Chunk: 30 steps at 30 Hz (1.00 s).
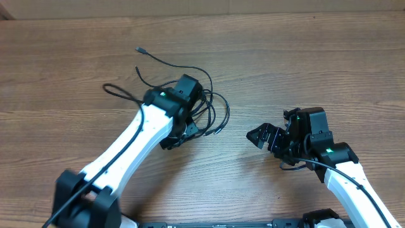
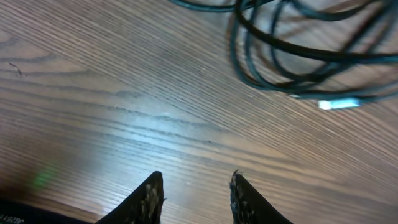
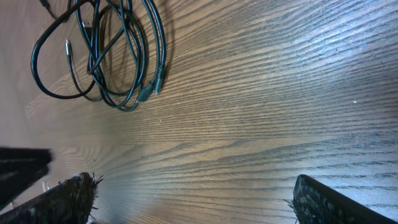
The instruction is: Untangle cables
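Observation:
The black cables (image 1: pixel 212 109) lie tangled in a loose coil on the wooden table, with one strand running up to a plug (image 1: pixel 140 49). My left gripper (image 1: pixel 171 140) hangs just beside the coil, at its lower left. In the left wrist view the left gripper (image 2: pixel 195 177) is open with only bare wood between its fingers, and the cables (image 2: pixel 292 50) and a pale plug (image 2: pixel 339 104) lie ahead of it. My right gripper (image 1: pixel 259 136) stands wide open, apart from the coil. The right wrist view shows the cables (image 3: pixel 106 56) far ahead.
The wooden table (image 1: pixel 304 57) stretches in all directions. My left arm (image 1: pixel 126 149) crosses the table's lower left and covers part of the coil. Thicker black cords run along both arms.

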Tool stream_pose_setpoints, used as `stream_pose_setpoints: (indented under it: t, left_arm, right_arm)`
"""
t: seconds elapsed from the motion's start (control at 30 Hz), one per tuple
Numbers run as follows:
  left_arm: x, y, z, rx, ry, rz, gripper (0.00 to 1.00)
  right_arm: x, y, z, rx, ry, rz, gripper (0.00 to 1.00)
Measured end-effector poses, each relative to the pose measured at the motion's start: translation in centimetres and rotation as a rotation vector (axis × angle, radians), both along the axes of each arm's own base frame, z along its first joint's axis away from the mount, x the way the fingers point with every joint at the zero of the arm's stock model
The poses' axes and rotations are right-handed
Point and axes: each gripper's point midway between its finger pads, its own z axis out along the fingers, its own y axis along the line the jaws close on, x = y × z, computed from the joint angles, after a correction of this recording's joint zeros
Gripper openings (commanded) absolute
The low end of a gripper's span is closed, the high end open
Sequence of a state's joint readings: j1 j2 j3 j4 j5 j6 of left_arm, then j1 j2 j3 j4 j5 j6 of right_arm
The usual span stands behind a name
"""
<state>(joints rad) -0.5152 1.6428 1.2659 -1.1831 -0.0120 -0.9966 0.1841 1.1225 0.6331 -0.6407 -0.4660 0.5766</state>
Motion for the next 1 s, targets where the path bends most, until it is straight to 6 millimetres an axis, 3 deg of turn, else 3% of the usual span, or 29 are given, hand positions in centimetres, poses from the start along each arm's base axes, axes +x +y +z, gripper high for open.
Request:
stream_pose_setpoints:
  t: [0.2, 0.23, 0.27, 0.47, 0.5, 0.57, 0.6, 0.7, 0.83, 0.9, 1.0]
  left_arm:
    - [1.5, -1.3, -4.2, 0.001, 0.048, 0.019, 0.33]
    - [1.9, -1.6, -4.7, -0.005, 0.045, 0.022, 0.24]
    - [2.3, -1.8, -5.1, -0.010, 0.036, 0.021, 0.22]
    - [4.8, -1.5, -5.4, -0.018, -0.037, 0.050, 0.27]
    - [5.3, -1.3, -5.1, -0.018, -0.049, 0.051, 0.39]
    - [6.8, -1.3, -4.0, -0.032, -0.098, 0.005, 0.84]
    - [7.6, -1.4, -3.4, -0.040, -0.129, -0.027, 0.96]
    - [11.0, -3.0, 0.4, -0.087, -0.290, -0.217, 0.99]
    - [13.8, -5.1, 5.5, -0.126, -0.475, -0.443, 1.00]
    - [14.5, -5.6, 6.7, -0.132, -0.529, -0.507, 1.00]
    - [14.6, -6.0, 6.6, -0.130, -0.537, -0.574, 1.00]
  right_arm:
    - [0.0, 0.0, 0.0, 0.000, -0.001, -0.001, 1.00]
    - [0.0, 0.0, 0.0, -0.001, -0.001, 0.000, 1.00]
    - [0.0, 0.0, 0.0, -0.001, -0.002, -0.001, 1.00]
    - [0.0, 0.0, 0.0, -0.001, 0.001, -0.001, 1.00]
    - [0.0, 0.0, 0.0, -0.001, 0.001, -0.001, 1.00]
    - [0.0, 0.0, 0.0, -0.001, -0.002, -0.001, 1.00]
    - [0.1, 0.0, 0.0, -0.001, -0.004, -0.001, 1.00]
    - [0.5, 0.0, 0.2, -0.002, -0.022, -0.003, 1.00]
    - [0.8, -0.1, 0.3, -0.009, -0.039, -0.009, 1.00]
    - [1.0, -0.2, 0.3, -0.013, -0.046, -0.013, 1.00]
    - [1.1, -0.2, 0.4, -0.015, -0.052, -0.014, 1.00]
